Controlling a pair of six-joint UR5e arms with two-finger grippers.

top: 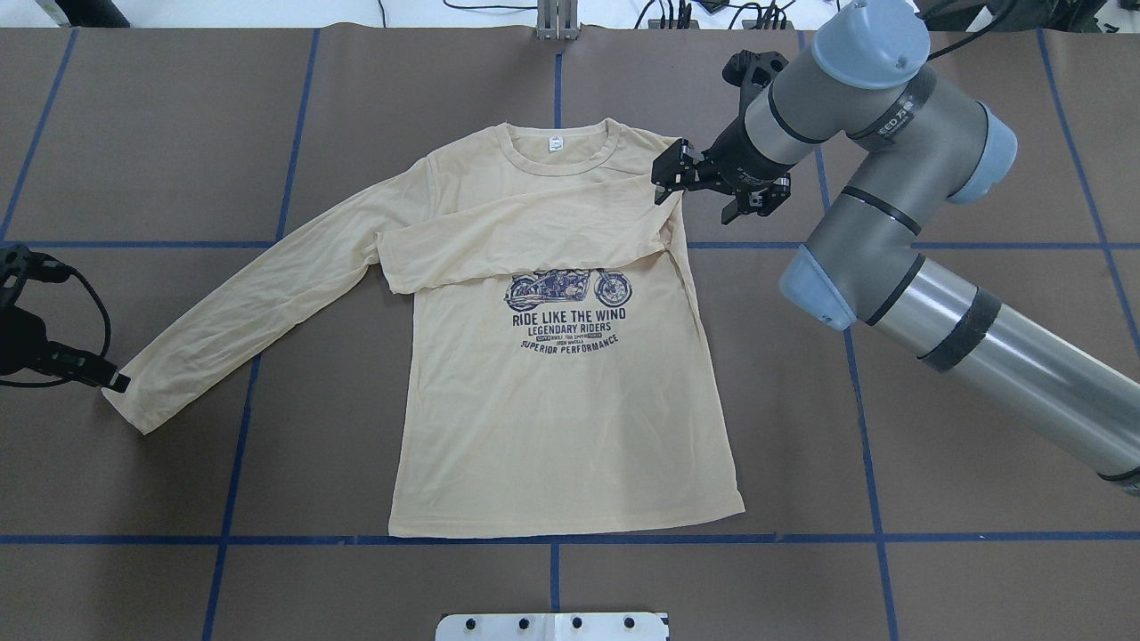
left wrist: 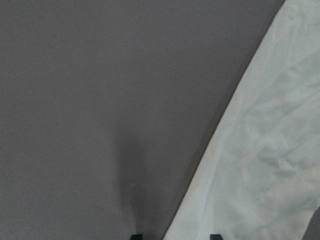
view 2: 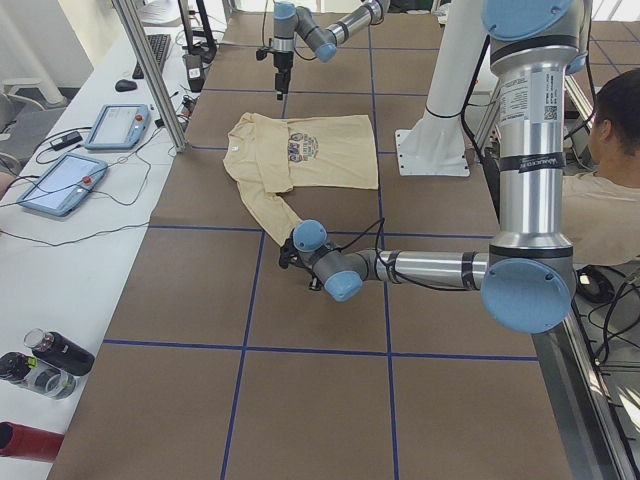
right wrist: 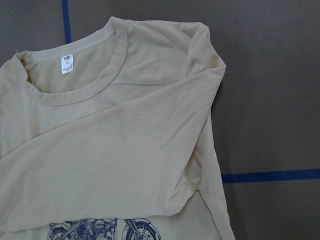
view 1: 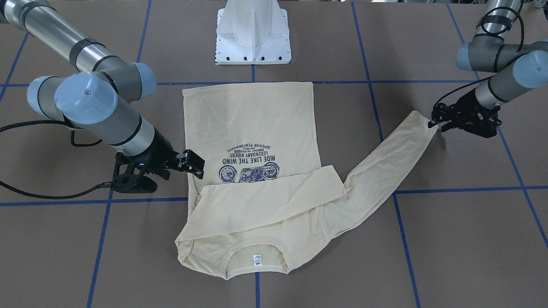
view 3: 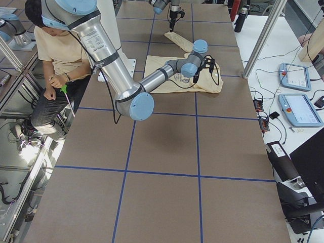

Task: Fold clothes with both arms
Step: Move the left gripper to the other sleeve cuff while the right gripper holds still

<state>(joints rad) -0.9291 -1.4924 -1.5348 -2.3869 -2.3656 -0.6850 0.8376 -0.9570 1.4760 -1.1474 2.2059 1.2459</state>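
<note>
1 sleeve [top: 525, 240] lies folded across the shirt [top: 570, 427]. I judge the other sleeve [top: 258, 312] and the body folds outstanding. The left end effector [view 1: 437, 124] stands half open and the right end effector [top: 666, 178] fully open.

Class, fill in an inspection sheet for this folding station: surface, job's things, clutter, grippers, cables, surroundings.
Surface: brown table with a blue tape grid.
Job's things: shirt flat, print up; one sleeve folded across the chest, other sleeve stretched out.
Clutter: nothing seen.
Grippers: left gripper half open at the outstretched cuff; right gripper open by the shoulder.
Cables: black cable runs to the right wrist.
Surroundings: operator seated beside the table; pendants and bottles on a side bench.
</note>
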